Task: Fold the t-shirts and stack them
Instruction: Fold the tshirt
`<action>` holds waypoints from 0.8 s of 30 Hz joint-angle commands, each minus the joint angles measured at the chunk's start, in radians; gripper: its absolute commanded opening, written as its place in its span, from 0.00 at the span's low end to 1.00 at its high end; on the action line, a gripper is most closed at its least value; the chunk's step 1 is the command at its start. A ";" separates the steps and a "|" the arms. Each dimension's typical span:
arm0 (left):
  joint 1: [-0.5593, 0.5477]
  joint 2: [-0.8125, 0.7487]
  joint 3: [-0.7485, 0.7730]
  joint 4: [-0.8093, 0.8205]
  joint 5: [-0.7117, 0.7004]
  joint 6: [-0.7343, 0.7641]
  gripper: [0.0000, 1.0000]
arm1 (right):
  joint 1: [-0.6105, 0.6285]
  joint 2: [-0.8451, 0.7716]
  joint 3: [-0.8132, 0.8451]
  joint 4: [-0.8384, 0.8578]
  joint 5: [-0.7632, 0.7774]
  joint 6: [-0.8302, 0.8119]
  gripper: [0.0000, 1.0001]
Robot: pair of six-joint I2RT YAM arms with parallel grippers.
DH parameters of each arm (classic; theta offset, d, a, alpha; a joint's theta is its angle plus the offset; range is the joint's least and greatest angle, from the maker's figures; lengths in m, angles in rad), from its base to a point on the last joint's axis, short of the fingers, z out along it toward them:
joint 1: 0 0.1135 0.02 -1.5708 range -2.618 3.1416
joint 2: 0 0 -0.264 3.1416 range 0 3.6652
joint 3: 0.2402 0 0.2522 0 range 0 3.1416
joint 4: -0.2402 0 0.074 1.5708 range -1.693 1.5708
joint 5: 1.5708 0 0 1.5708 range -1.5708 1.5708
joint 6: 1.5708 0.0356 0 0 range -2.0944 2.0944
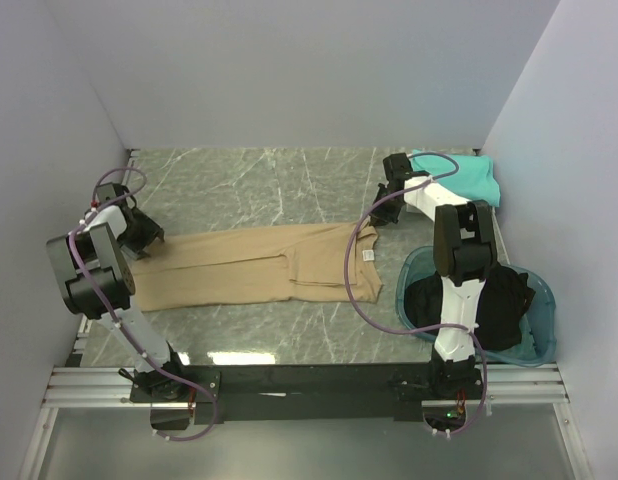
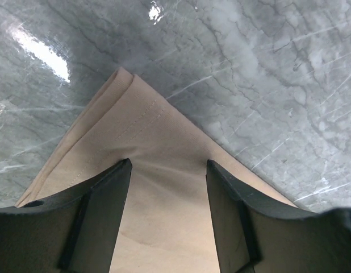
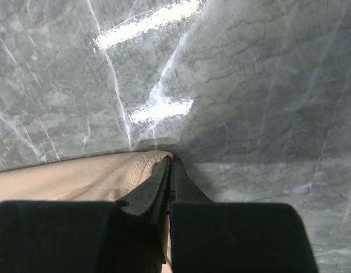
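Top external: tan t-shirt (image 1: pixel 239 265) shows small white neck label (image 1: pixel 368 255), unreadable.

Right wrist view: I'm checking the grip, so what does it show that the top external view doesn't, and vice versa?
Only right wrist: the right gripper shut on an edge of the tan t-shirt. Only top external: the whole shirt laid flat, left gripper at its other end, teal t-shirt, basin with dark cloth. Both: shirt and marble table.
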State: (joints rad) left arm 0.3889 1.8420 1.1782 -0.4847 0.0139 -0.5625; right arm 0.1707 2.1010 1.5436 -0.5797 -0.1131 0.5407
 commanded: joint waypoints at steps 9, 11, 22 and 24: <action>-0.024 0.049 -0.042 -0.017 -0.026 0.072 0.67 | -0.008 0.033 0.133 0.000 -0.014 -0.005 0.00; -0.033 0.049 -0.031 -0.022 -0.022 0.079 0.69 | -0.007 0.053 0.174 -0.002 -0.010 -0.008 0.00; -0.114 -0.030 0.038 -0.055 -0.011 0.108 0.83 | -0.005 0.067 0.290 0.009 -0.011 -0.048 0.39; -0.137 -0.062 0.043 -0.063 -0.009 0.105 0.83 | 0.007 0.013 0.257 0.018 0.016 -0.062 0.41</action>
State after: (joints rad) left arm 0.2836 1.8313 1.1934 -0.5049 -0.0029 -0.4702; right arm 0.1703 2.2047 1.7988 -0.5869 -0.1387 0.5060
